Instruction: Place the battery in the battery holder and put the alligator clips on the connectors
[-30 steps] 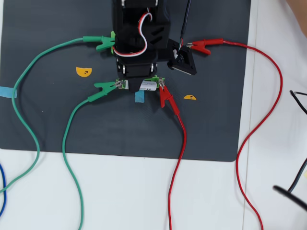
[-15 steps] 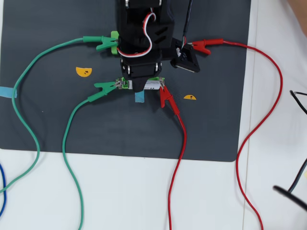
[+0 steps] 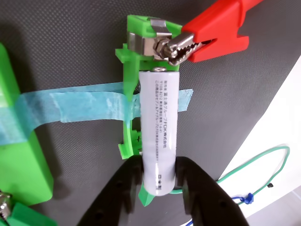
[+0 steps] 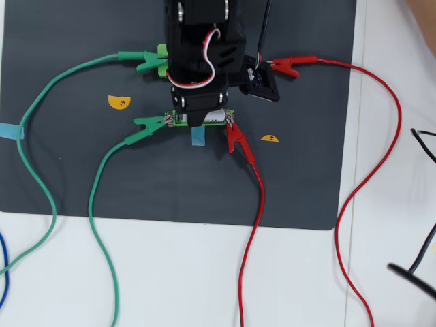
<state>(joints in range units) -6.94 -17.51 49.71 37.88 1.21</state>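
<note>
Wrist view: white battery [image 3: 160,132], dark print, gripper-pinched [image 3: 160,176].

- A white bench [image 4: 395,204] carries a dark mat [image 4: 170,184].
- On the mat, the battery holder [image 4: 178,118] is taped down.
- Two yellow half-discs [image 4: 118,102] flank the battery holder.

In the wrist view, the battery [image 3: 162,127] is held just above the battery holder [image 3: 133,94], an alligator clip [image 3: 214,35] on its top tab

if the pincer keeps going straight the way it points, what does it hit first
Probably the metal tab at the far end of the green holder, where the red clip bites. The pincer grips the battery, which already points at it.
</note>
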